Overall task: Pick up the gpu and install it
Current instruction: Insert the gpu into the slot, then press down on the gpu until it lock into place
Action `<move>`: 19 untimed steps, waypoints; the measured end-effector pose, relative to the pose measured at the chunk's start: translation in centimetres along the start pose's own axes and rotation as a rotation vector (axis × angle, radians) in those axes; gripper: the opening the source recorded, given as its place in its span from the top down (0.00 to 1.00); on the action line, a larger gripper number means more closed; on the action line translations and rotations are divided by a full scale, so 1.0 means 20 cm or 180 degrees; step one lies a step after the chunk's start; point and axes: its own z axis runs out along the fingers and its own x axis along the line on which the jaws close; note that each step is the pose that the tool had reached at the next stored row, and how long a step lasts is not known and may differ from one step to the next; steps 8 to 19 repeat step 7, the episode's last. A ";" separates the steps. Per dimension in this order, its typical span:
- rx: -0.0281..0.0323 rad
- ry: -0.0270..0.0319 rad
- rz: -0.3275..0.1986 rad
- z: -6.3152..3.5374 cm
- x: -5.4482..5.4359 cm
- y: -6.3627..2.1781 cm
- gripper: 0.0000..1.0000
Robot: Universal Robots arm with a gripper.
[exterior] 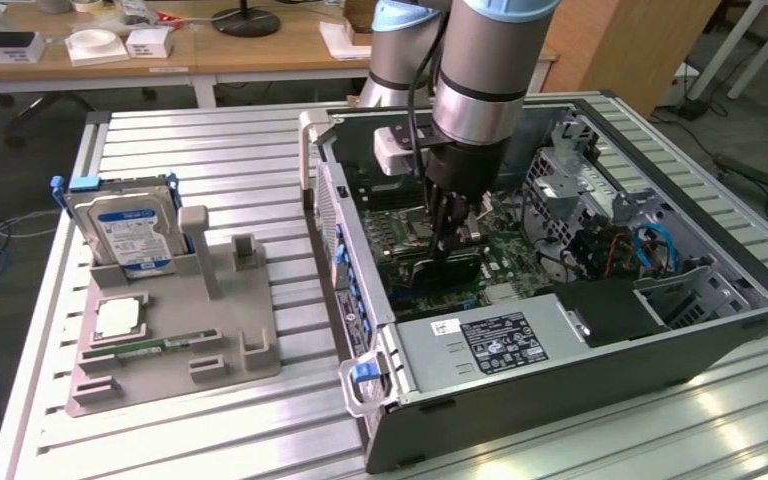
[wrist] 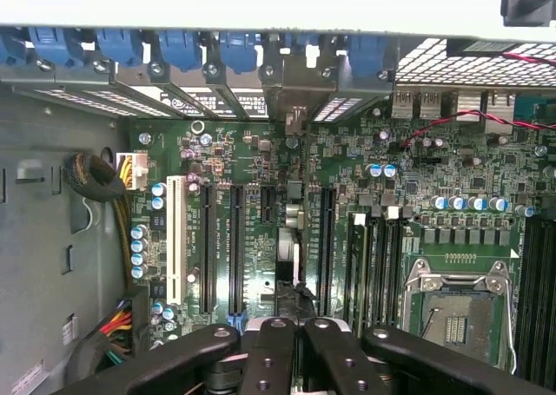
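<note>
My hand (exterior: 446,243) is lowered inside the open computer case (exterior: 704,330), directly above the motherboard (wrist: 365,204). The fingers (wrist: 269,360) are drawn together, clamped on the gpu (exterior: 440,268), a dark card held on edge beneath my hand and close over the board's expansion slots (wrist: 234,247). Whether the card is seated in a slot cannot be determined. Well apart from my hand, outside the case, a grey fixture (exterior: 224,345) on the table (exterior: 197,150) carries a hard drive (exterior: 124,232).
</note>
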 end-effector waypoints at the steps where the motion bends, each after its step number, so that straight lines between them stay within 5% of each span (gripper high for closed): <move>1: 0.0000 0.0000 0.0000 0.000 0.00 0.000 0.90; 19: 0.0000 -0.0003 0.0000 0.000 0.00 0.000 0.90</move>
